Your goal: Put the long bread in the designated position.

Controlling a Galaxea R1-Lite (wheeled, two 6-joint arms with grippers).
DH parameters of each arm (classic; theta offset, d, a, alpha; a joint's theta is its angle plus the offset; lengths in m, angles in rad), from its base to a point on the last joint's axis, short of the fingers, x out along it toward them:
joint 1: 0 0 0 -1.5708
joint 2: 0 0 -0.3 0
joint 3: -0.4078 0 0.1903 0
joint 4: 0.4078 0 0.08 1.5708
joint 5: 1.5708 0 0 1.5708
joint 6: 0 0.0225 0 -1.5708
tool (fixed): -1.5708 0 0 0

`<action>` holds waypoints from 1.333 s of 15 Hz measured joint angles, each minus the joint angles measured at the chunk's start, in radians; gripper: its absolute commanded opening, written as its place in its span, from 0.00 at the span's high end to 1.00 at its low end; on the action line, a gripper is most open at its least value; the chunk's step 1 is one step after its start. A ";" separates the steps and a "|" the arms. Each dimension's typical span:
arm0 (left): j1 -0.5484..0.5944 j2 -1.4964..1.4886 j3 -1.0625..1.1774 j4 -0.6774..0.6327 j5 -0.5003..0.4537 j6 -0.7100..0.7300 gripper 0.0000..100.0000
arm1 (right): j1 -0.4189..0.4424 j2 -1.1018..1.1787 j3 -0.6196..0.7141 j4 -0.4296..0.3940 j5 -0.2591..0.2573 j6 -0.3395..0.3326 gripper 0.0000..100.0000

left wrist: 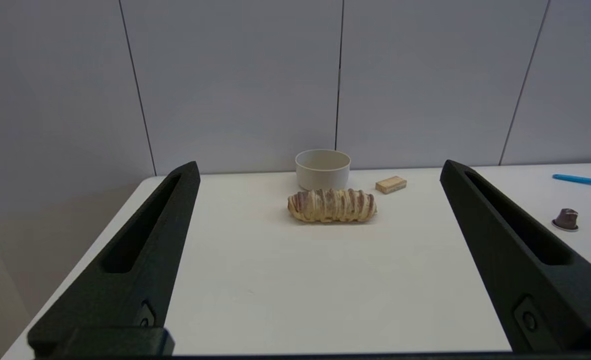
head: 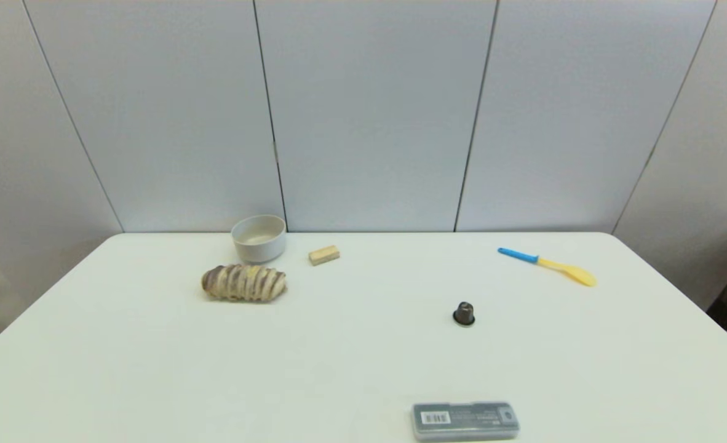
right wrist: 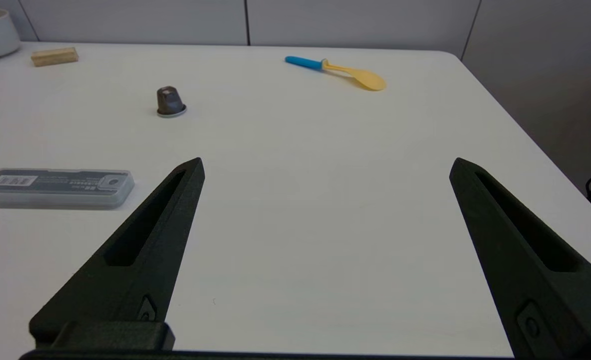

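Note:
The long bread (head: 244,283) (left wrist: 332,205), striped cream and dark brown, lies crosswise on the white table at the back left, just in front of the white bowl (head: 259,238) (left wrist: 322,169). My left gripper (left wrist: 320,167) is open and held back near the table's front, well short of the bread, which shows between its fingers. My right gripper (right wrist: 325,162) is also open, over bare table on the right side, with nothing between its fingers. Neither arm shows in the head view.
A small tan block (head: 324,255) (left wrist: 391,184) (right wrist: 54,56) lies right of the bowl. A dark capsule (head: 464,314) (right wrist: 170,102) stands mid-table. A blue-and-yellow spoon (head: 548,266) (right wrist: 336,72) lies at the back right. A grey flat case (head: 465,421) (right wrist: 55,186) sits by the front edge.

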 measured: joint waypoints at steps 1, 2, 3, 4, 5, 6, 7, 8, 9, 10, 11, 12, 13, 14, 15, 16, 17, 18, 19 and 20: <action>-0.001 -0.013 0.029 -0.036 0.000 0.010 0.00 | 0.000 0.000 0.000 0.000 0.000 0.000 0.00; -0.001 -0.023 0.069 -0.078 0.001 0.022 0.00 | 0.000 0.000 0.000 0.000 0.000 0.000 0.00; -0.001 -0.028 0.110 -0.121 0.001 0.031 0.00 | 0.000 0.000 0.000 0.000 0.000 0.000 0.00; -0.001 -0.033 0.153 -0.160 0.001 0.037 0.00 | 0.000 0.000 0.000 0.000 0.000 0.000 0.00; -0.001 -0.035 0.193 -0.193 0.002 0.040 0.00 | 0.000 0.000 0.000 0.000 0.000 0.000 0.00; -0.001 -0.036 0.228 -0.214 0.004 0.040 0.00 | 0.000 0.000 0.000 0.000 0.000 -0.001 0.00; -0.001 -0.036 0.261 -0.228 0.011 0.038 0.00 | 0.000 0.000 0.000 0.000 0.000 0.000 0.00; -0.001 -0.036 0.292 -0.237 0.021 0.035 0.00 | 0.000 0.000 0.000 0.000 0.000 0.000 0.00; -0.001 -0.037 0.317 -0.237 0.033 0.029 0.00 | 0.000 0.000 0.000 0.000 0.000 0.000 0.00; -0.001 -0.037 0.334 -0.236 0.046 0.026 0.00 | 0.000 0.000 0.000 0.000 0.000 0.000 0.00; -0.002 -0.037 0.353 -0.236 0.053 0.024 0.00 | 0.000 0.000 0.000 0.000 0.000 0.000 0.00; -0.002 -0.037 0.373 -0.237 0.062 0.025 0.00 | 0.000 0.000 0.000 0.000 0.000 0.000 0.00; -0.002 -0.037 0.390 -0.232 0.080 0.024 0.00 | 0.000 0.000 0.000 0.000 0.000 0.000 0.00; -0.002 -0.037 0.399 -0.214 0.098 0.023 0.00 | 0.000 0.000 0.000 0.000 0.000 0.000 0.00; -0.002 -0.037 0.404 -0.188 0.105 0.021 0.00 | 0.000 0.000 0.000 0.000 0.000 0.000 0.00; -0.002 -0.037 0.405 -0.169 0.105 0.020 0.00 | 0.000 0.000 0.000 0.000 0.000 0.000 0.00; -0.002 -0.037 0.406 -0.153 0.105 0.019 0.00 | 0.000 0.000 0.000 0.000 0.000 0.000 0.00; -0.002 -0.037 0.406 -0.134 0.105 0.018 0.00 | 0.000 0.000 0.000 0.000 0.000 0.000 0.00; -0.002 -0.037 0.407 -0.113 0.105 0.018 0.00 | 0.000 0.000 0.000 0.000 0.000 0.000 0.00; -0.002 -0.037 0.407 -0.108 0.105 0.011 0.00 | 0.000 0.000 0.000 0.000 0.000 0.000 0.00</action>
